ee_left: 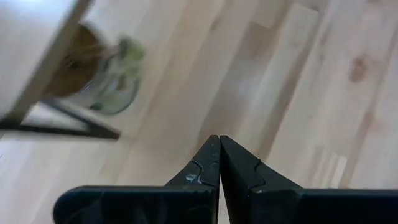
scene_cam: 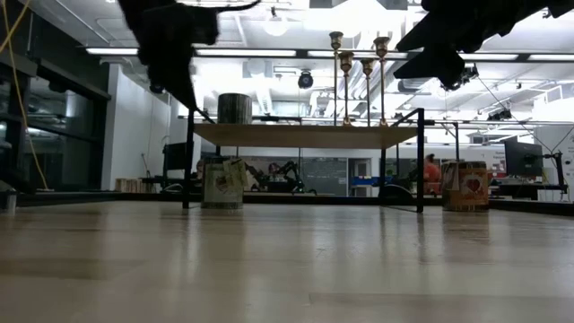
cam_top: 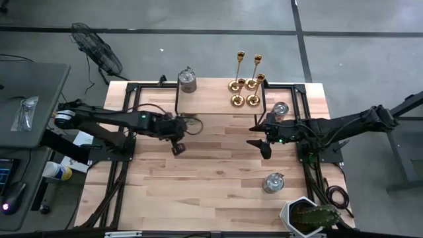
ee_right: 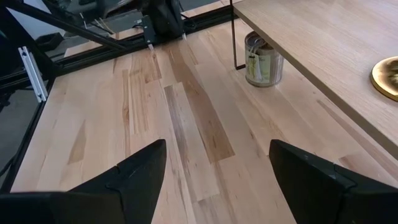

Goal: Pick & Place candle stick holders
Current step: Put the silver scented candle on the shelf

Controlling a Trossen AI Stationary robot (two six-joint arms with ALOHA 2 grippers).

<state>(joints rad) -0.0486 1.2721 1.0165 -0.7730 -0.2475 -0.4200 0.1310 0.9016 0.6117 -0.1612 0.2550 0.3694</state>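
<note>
The left gripper (cam_top: pixel 178 148) hangs over the bare table (cam_top: pixel 198 192), fingers (ee_left: pixel 208 163) pressed together and holding nothing. Behind it a grey jar (cam_top: pixel 188 80) sits on the left end of a raised shelf (cam_top: pixel 211 99), with another jar (scene_cam: pixel 222 183) on the table beneath. On the shelf's right end stand the four brass candlesticks (cam_top: pixel 245 84), clustered close together. Just beside the shelf's right front corner, the right gripper (cam_top: pixel 258 135) hovers above the table with fingers (ee_right: pixel 134 171) spread wide and empty. More jars (cam_top: pixel 273 181) stand near it.
</note>
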